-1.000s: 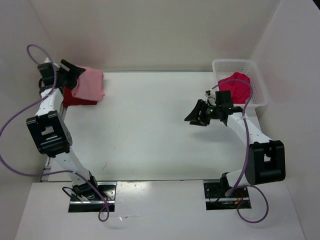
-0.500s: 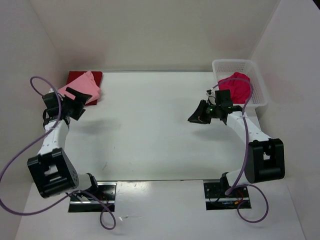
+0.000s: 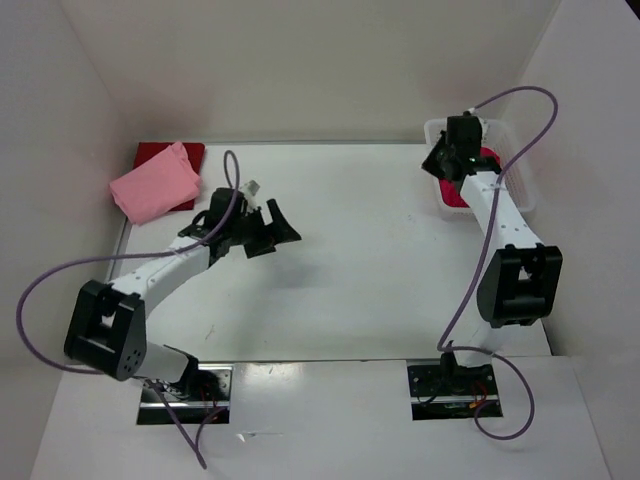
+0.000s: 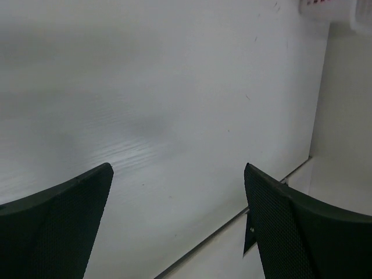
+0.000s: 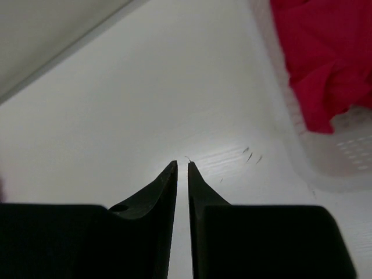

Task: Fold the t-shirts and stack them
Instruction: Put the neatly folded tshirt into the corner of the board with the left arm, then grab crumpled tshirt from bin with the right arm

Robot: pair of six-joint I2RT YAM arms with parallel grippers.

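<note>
My left tool (image 3: 272, 235) hangs over the bare middle-left of the bench (image 3: 350, 290), and its jaws stand wide. In the left wrist view the left tool (image 4: 177, 168) has both dark fingers (image 4: 64, 215) far apart. Only white bench (image 4: 174, 87) shows between them, so it is holding nothing.

My right tool (image 3: 440, 162) is up at the far right, at the near-left corner of the basket (image 3: 521, 192). From the right wrist I see that tool (image 5: 181, 164) drawn in narrow, with just a thin slit left between the tips. Nothing is caught in the slit. It points at bare bench (image 5: 145, 104) just beside the basket (image 5: 325, 171), outside its wall.

The magenta shirt (image 5: 325, 58) lies crumpled inside the basket, unfolded. From above I catch only part of it (image 3: 453, 195) past the right arm.

The other two shirts sit in the far left corner of the bench, well apart from both tools. The dark red shirt (image 3: 190, 153) lies flat at the bottom. The pink shirt (image 3: 155, 188) is folded on top of it and turned askew, so red shows along the far side. The pink one's near-left end reaches past the red one toward the bench's left edge.
</note>
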